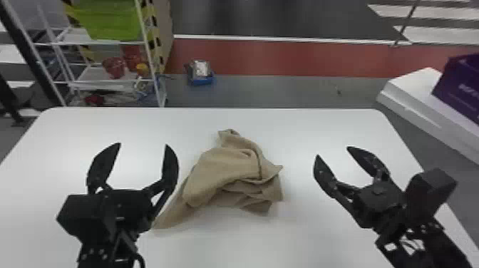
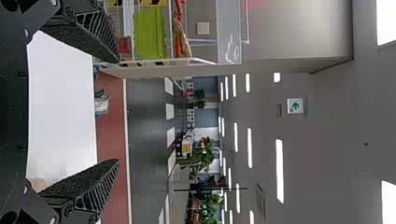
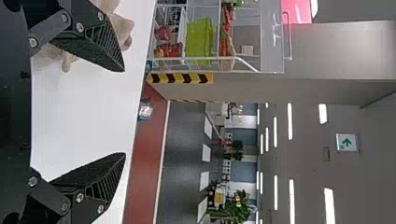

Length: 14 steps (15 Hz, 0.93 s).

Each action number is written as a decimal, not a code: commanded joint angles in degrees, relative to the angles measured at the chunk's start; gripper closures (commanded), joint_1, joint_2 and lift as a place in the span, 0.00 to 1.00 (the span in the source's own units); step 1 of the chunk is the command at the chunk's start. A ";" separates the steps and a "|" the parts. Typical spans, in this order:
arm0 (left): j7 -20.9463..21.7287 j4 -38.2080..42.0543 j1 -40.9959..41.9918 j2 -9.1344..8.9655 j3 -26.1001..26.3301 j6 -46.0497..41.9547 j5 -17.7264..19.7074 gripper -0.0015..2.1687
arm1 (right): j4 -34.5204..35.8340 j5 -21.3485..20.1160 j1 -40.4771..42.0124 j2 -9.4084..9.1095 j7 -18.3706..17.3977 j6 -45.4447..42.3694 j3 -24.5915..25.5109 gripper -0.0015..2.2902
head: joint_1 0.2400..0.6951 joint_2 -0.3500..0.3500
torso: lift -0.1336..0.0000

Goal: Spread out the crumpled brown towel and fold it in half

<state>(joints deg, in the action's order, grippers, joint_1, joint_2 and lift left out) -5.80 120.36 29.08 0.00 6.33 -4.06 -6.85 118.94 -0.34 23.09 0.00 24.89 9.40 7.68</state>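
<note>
The brown towel (image 1: 228, 174) lies crumpled in the middle of the white table, one corner trailing toward the near left and another bunched at the far side. My left gripper (image 1: 143, 145) is open, left of the towel, its fingers wide apart. My right gripper (image 1: 333, 151) stands open to the right of the towel, a stretch of table between them. In the left wrist view, my left gripper (image 2: 117, 112) has nothing between its fingers, and a bit of towel (image 2: 39, 183) shows. In the right wrist view, my right gripper (image 3: 125, 112) is empty near the towel (image 3: 122, 29).
The white table (image 1: 295, 128) extends around the towel, with its far edge beyond both grippers. A shelf rack (image 1: 107, 81) with a green bin (image 1: 110, 21) stands past the far left. At the right, a purple box (image 1: 459, 85) rests on a white surface (image 1: 415, 83).
</note>
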 commanded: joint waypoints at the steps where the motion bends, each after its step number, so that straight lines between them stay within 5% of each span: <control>1: 0.00 -0.66 -0.26 -0.15 -0.09 -0.37 0.00 0.07 | -2.93 -0.62 -1.03 -0.05 2.09 0.06 -1.35 0.14 | 1.00 0.45 | 0.07; 8: 0.00 -1.97 -0.96 -0.15 -0.18 -1.08 0.00 0.07 | -9.87 -8.27 -4.54 -0.05 7.98 10.08 -5.92 0.15 | 1.00 0.56 | 0.07; 11: 0.00 -2.76 -1.14 -0.15 -0.18 -3.01 0.26 0.07 | -10.58 -8.53 -4.63 -0.05 10.53 10.96 -6.19 0.22 | 1.00 0.59 | 0.07; 14: 0.00 -3.38 -1.49 -0.15 -0.18 -3.36 0.35 0.07 | -10.22 -8.01 -4.37 -0.05 12.99 8.32 -6.36 0.66 | 1.00 0.60 | 0.07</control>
<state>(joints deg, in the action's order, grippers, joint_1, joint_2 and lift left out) -5.80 117.28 27.81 0.00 6.15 -7.26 -6.53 108.44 -8.66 18.54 0.00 37.47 19.37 1.38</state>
